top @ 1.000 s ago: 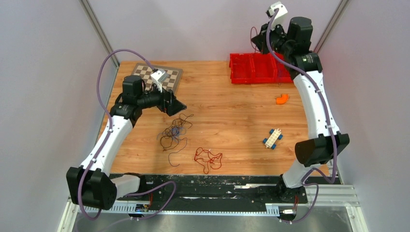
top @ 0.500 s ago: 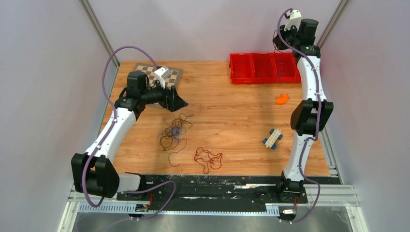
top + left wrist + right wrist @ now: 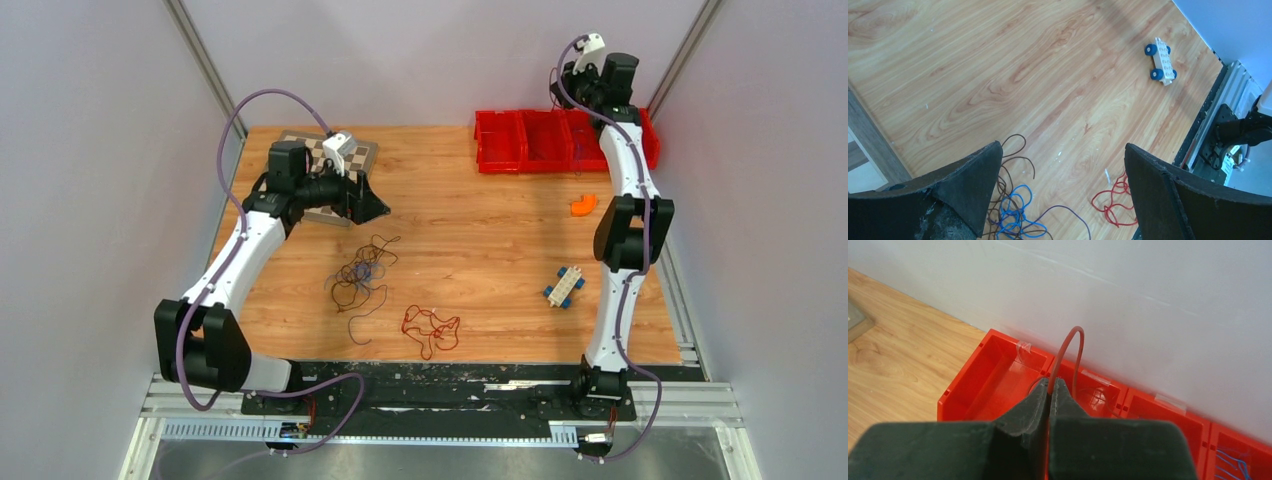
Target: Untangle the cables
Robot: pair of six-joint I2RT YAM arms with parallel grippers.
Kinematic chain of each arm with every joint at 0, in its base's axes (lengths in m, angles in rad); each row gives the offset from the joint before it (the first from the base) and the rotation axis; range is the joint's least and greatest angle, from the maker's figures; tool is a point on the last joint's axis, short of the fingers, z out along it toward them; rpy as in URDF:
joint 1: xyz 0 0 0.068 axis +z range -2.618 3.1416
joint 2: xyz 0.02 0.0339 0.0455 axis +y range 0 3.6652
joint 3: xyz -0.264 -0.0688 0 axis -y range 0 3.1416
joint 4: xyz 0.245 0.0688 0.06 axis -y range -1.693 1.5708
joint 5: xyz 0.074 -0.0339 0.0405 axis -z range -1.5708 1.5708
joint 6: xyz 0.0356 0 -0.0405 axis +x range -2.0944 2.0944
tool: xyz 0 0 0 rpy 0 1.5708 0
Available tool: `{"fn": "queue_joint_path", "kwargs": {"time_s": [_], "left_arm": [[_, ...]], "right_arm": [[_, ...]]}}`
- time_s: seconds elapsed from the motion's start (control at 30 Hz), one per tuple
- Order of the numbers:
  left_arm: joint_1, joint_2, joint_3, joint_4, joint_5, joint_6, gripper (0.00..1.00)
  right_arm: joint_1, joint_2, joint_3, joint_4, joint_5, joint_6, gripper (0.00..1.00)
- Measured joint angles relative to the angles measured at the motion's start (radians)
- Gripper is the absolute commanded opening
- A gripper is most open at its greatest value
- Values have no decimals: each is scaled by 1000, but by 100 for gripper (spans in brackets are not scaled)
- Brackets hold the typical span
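A tangle of dark brown, blue and purple cables [image 3: 358, 275] lies on the wooden table, and a red cable [image 3: 430, 330] sits loose a little nearer the front. My left gripper [image 3: 366, 206] hovers open just behind the tangle. Its wrist view looks down between the wide-apart fingers [image 3: 973, 185] at the blue loops [image 3: 1013, 215], the brown loops [image 3: 1015, 157] and the red cable [image 3: 1110, 202]. My right gripper [image 3: 1052, 386] is shut on a brownish-red cable [image 3: 1068, 342], which arches above its tips. The gripper is raised over the red bins [image 3: 998, 385] at the back right [image 3: 562, 92].
The red bins [image 3: 530, 140] stand along the back edge; one at the far right holds blue wire [image 3: 1230, 462]. A checkered board [image 3: 360, 152] lies at back left under the left arm. An orange piece [image 3: 583, 205] and a white toy car with blue wheels [image 3: 565, 286] lie at right.
The right arm has come down and moved across, carrying its cable over the red bins. The left arm has drawn slightly back and up; the cables on the table have not moved.
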Motion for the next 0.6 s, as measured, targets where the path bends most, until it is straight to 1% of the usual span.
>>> {"fn": "queue_joint_path", "kwargs": {"time_s": [0.13, 0.27, 0.57, 0.6], "left_arm": [[0, 13, 0, -3, -13, -2, 100], [0, 33, 13, -21, -18, -4, 99], [0, 51, 31, -39, -25, -4, 99], [0, 51, 31, -43, -27, -4, 99]], "right_arm": [[3, 14, -66, 24, -4, -23, 0], [8, 65, -101, 26, -3, -55, 0], [16, 160, -119, 4, 37, -125, 0], [18, 166, -119, 3, 46, -130, 1]]}}
